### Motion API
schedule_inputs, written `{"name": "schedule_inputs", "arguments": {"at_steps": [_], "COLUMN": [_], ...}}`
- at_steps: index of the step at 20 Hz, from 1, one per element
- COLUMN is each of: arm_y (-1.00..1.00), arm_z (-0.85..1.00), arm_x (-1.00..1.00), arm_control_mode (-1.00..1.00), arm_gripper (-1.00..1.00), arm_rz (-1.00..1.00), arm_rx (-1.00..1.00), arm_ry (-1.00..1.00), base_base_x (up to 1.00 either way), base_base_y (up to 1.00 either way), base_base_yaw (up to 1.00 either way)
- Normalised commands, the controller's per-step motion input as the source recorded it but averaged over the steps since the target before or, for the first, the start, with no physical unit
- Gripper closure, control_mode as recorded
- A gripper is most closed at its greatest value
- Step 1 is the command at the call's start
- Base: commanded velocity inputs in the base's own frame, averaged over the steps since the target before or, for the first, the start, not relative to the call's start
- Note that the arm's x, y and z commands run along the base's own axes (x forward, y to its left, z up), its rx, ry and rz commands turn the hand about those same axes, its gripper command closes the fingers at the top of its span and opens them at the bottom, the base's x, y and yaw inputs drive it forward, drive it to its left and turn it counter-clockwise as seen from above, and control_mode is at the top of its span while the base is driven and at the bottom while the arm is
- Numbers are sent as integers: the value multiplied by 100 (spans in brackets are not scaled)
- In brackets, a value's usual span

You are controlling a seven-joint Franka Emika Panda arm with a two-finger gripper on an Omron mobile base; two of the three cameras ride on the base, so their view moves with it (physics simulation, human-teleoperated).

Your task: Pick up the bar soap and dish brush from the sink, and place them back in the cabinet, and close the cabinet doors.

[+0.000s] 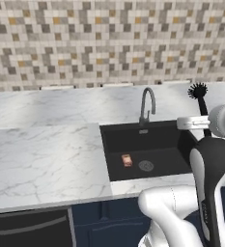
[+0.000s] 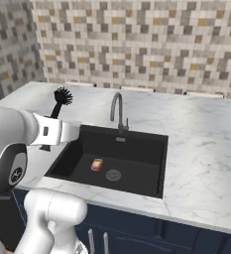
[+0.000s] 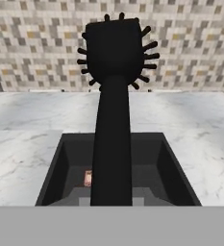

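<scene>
Marble counter (image 1: 46, 159) is seen around the black sink (image 1: 181, 147); faucet (image 1: 147, 105) stands at the basin's 12 o'clock edge. Dish brush (image 3: 112, 120) is held upright above the sink, bristle head (image 2: 63, 95) at 12 o'clock, gripper (image 2: 51, 133) clamped on its handle. Bar soap (image 2: 96, 164) lies flat on the basin floor, just beside the drain (image 2: 113, 174) at its 9 o'clock.
</scene>
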Motion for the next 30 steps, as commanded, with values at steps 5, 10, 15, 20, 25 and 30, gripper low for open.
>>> {"name": "schedule_inputs", "arguments": {"at_steps": [5,10,15,20,25,30], "arm_y": [0,0,0,0,0,0], "arm_z": [0,0,0,0,0,0], "arm_x": [0,0,0,0,0,0], "arm_control_mode": [100,100,100,100,100,100], "arm_gripper": [100,100,100,100,100,100], "arm_rz": [0,0,0,0,0,0], "arm_rx": [0,0,0,0,0,0], "arm_ry": [0,0,0,0,0,0], "base_base_x": [-28,-19,-26,-26,-10,0], "base_base_y": [9,30,64,70,66,35], "base_base_yaw": [38,51,52,53,51,53]}}
